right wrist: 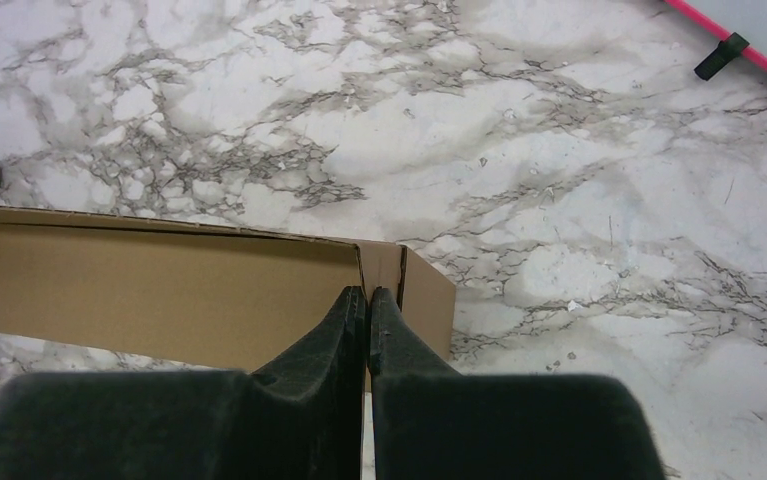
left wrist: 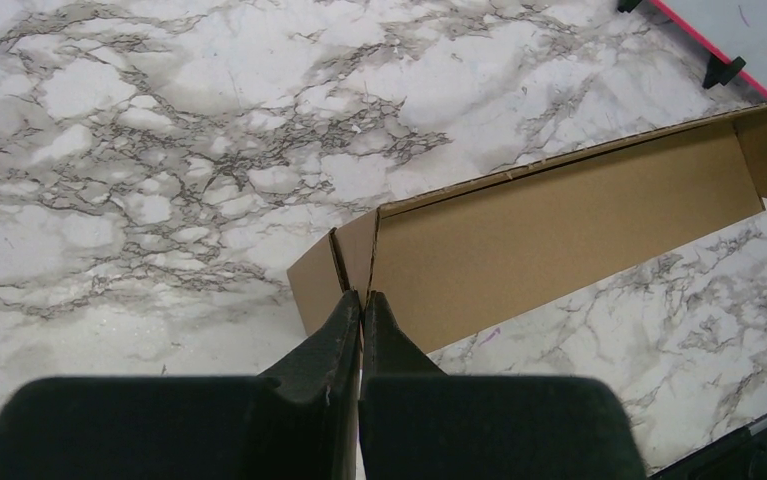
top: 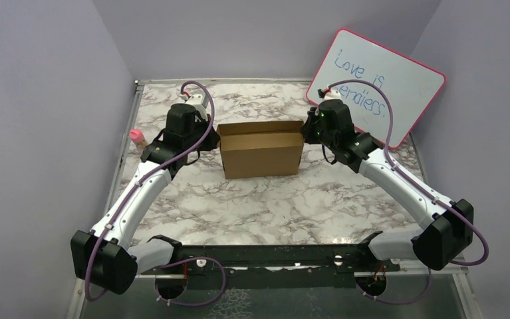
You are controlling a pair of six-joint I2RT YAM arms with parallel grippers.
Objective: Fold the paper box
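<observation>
Your jaws both pinch end flaps of the plain brown cardboard box [top: 261, 154]: light, bendy; hold near creases.

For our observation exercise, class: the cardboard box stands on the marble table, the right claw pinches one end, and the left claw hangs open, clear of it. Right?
Not the left claw: the left wrist view shows it shut on the other end of the paper box. The right claw and marble table are as stated.
</observation>
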